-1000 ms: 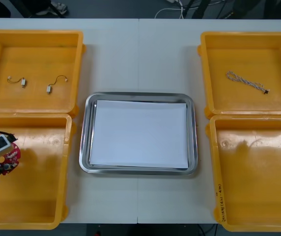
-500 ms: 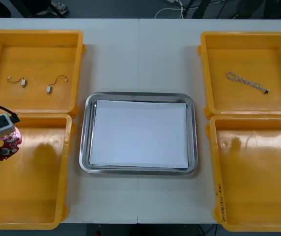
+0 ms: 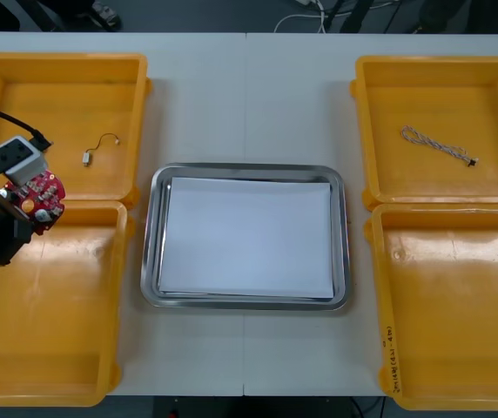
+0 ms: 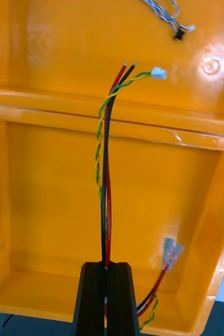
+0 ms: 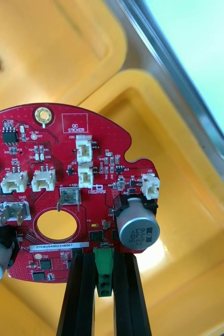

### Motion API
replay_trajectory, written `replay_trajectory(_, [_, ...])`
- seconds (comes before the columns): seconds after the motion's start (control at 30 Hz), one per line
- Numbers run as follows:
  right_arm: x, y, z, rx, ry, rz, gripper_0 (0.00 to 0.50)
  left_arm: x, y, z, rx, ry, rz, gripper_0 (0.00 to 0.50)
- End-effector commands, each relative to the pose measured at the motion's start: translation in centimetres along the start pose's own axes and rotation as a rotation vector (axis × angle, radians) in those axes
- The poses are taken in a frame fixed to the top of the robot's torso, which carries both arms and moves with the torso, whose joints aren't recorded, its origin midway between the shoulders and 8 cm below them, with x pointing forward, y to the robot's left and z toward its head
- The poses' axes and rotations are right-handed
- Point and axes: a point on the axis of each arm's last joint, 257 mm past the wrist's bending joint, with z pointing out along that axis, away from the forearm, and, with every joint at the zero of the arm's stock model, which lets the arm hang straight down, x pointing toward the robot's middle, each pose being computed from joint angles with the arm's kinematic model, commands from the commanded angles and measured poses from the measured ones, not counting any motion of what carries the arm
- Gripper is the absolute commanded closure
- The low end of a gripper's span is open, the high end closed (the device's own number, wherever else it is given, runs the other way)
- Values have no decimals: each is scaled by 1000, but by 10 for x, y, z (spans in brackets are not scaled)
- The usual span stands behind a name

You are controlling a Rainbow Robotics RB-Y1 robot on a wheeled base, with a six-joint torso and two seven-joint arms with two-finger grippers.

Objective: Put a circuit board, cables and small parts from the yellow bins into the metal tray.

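Left gripper (image 5: 104, 265) pinches the round red circuit board (image 3: 40, 193). In the last second it rose from the near-left yellow bin (image 3: 57, 348) to that bin's far wall; transfer to the metal tray (image 3: 149, 257) should follow. Right gripper (image 4: 106, 270) clamps a red-black-yellow cable (image 4: 106, 173) above the near-right yellow bin (image 4: 49, 210).

Bright overhead light puts soft glare spots on the yellow bins (image 3: 440, 305).
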Motion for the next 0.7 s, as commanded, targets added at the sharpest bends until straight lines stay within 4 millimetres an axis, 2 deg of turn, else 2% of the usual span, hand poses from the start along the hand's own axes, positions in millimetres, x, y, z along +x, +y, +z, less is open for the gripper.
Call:
replay_trajectory(0.03, [-18,19,-13,24,-12,-156,500,-37,-24,-7,23,-57,-54,500])
replay_trajectory(0.4, [-30,64,-6,6,14,-369,500,-79,-76,0,101,-68,-50,500])
replay_trajectory(0.7, [-33,82,-2,9,29,-482,500,-91,-115,8,147,-37,-32,500])
